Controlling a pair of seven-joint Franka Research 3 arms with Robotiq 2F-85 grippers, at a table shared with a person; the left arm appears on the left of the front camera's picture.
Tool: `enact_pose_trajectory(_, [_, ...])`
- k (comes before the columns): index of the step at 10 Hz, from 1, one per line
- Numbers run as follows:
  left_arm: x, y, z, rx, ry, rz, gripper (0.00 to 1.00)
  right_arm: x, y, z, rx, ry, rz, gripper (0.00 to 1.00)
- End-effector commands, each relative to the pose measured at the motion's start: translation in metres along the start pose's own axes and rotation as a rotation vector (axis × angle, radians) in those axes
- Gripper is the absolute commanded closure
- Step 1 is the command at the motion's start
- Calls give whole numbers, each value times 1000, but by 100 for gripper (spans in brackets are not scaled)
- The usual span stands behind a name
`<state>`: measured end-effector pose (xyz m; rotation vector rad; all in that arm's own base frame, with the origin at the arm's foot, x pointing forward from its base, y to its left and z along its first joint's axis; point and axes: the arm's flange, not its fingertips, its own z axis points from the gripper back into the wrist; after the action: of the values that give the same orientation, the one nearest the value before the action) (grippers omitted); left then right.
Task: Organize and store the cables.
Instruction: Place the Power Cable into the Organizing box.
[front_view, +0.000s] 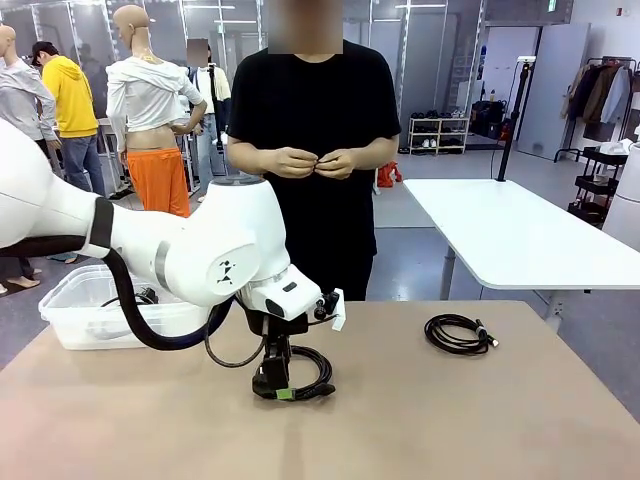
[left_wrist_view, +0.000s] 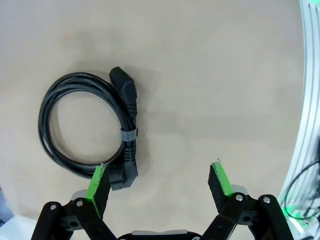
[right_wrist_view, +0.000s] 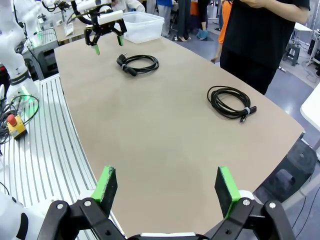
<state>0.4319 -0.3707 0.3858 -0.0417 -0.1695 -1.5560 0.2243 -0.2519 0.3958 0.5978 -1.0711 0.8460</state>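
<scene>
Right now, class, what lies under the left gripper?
Between the pads of the open left gripper lies bare table. The coiled black cable lies off to one side, its lower plug partly covered by one pad. In the front view, the gripper hides part of the coil.

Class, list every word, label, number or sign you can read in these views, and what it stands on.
No readable text in any view.
Green sign high in the background: too small to read.
Black mark on the left arm: a symbol, no letters.
Grey tie on the coiled cable: no print.
</scene>
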Motion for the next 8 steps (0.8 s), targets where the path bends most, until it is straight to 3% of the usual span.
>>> enact_pose_trajectory(1, [5, 10, -13, -17, 20, -10, 0, 3, 1, 1, -3, -13, 12, 0])
enact_pose_trajectory(3, [10, 21, -34, -38, 78, 35, 0, 3, 1, 1, -3, -13, 12, 0])
enact_pose_trajectory(8, [7, 42, -78, -118, 75, 140, 0, 3, 1, 1, -3, -13, 12, 0])
